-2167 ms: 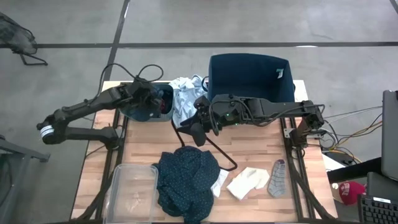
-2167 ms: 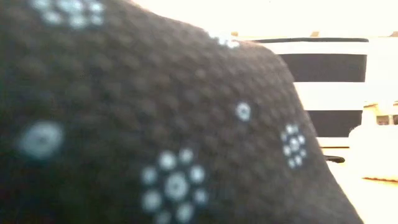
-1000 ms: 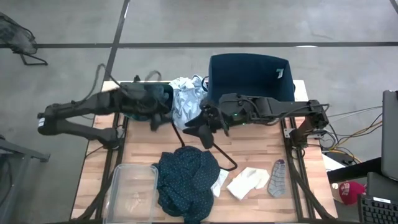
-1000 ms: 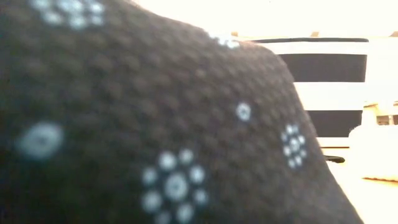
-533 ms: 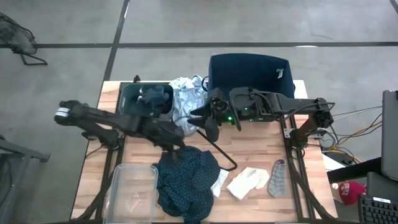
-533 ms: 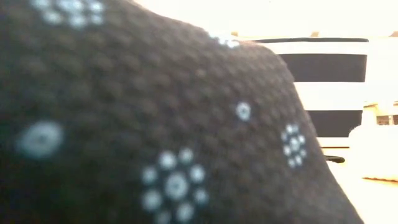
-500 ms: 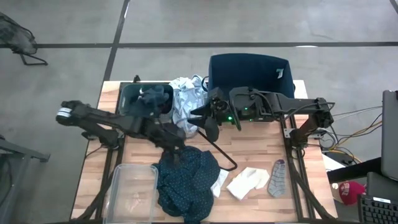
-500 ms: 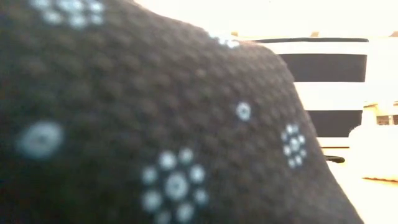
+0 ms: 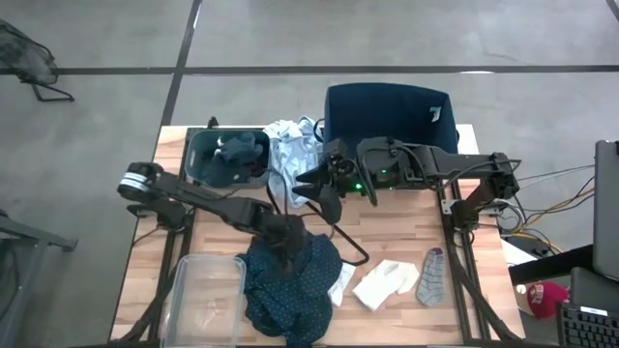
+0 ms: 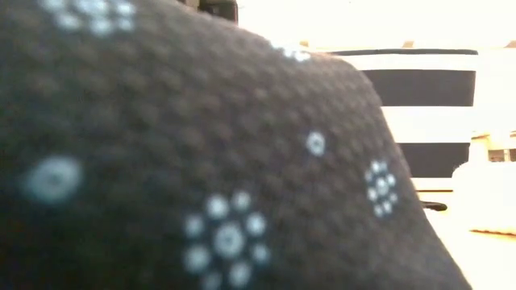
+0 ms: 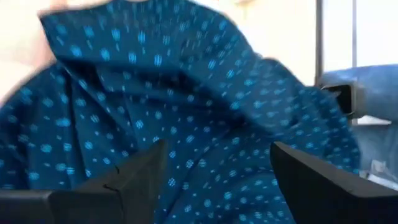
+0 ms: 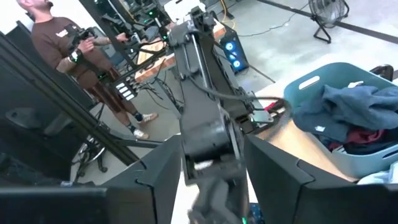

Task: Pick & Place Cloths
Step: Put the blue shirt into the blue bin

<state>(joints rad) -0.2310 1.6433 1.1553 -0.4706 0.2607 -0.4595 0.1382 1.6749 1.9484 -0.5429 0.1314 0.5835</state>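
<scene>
Left claw [image 11: 205,171] wide over crumpled navy dotted cloth [image 9: 290,285], lined up to grab; right claw [image 9: 311,184] part-closed, grip unclear.

Grey concrete floor [image 9: 290,39] – dark seams – around the wooden table [image 9: 397,237].

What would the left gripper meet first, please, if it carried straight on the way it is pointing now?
Most likely the navy dotted cloth: the open left gripper points straight at it, with nothing between, though how close it is cannot be told.

Robotics lab, concrete floor [image 9: 116,39], equipment racks [image 12: 37,124], cables [image 9: 556,227]
</scene>
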